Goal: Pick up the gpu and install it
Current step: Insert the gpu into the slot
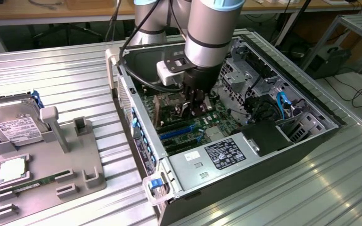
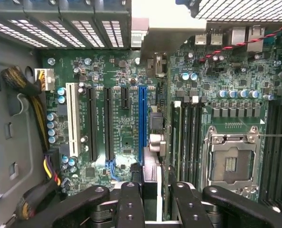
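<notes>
A: Locate gpu (image 2: 153, 142).

B: Centre of the exterior view, inside open computer case (image 1: 307, 136), under the arm. Held on edge above motherboard (image 2: 117, 71).

A: State long axis and heading.

B: Seen edge-on in the wrist view. Long axis parallel to blue slot (image 2: 142, 123), just beside it, on the side toward CPU socket (image 2: 231, 164). Pale end pointing away from the tool, toward the case wall. Contact with the slot: cannot tell.

A: Report gripper (image 2: 155, 195).

B: Jaws narrow, clamped on the card's near end, one black finger on each face. Card extending straight out from between the fingers (image 2: 130, 202).

A: Note remaining items.

B: Hard drive (image 1: 14, 122) at the exterior view's left, on grey fixture (image 1: 74, 174), well apart from the case.
</notes>
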Robot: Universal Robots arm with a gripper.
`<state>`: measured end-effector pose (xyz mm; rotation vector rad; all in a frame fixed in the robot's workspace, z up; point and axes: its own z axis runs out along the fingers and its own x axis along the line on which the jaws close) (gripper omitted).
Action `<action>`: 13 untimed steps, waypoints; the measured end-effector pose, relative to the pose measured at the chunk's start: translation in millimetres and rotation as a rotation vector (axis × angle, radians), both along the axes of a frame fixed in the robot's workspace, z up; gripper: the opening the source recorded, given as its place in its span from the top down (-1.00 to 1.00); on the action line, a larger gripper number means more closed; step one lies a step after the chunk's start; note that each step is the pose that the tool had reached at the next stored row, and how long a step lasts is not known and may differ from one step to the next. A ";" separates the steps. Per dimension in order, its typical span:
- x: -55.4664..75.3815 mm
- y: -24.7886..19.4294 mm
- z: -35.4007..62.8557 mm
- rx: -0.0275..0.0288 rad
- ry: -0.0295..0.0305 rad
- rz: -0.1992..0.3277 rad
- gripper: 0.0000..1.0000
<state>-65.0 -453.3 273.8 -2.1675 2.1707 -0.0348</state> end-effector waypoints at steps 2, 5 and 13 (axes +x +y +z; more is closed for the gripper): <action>-1.0 0.0 -3.2 -0.0002 0.0001 -0.004 0.44; -4.3 0.0 -7.4 -0.0059 0.0002 -0.011 0.44; -4.5 0.0 -12.9 -0.0132 0.0002 -0.044 0.44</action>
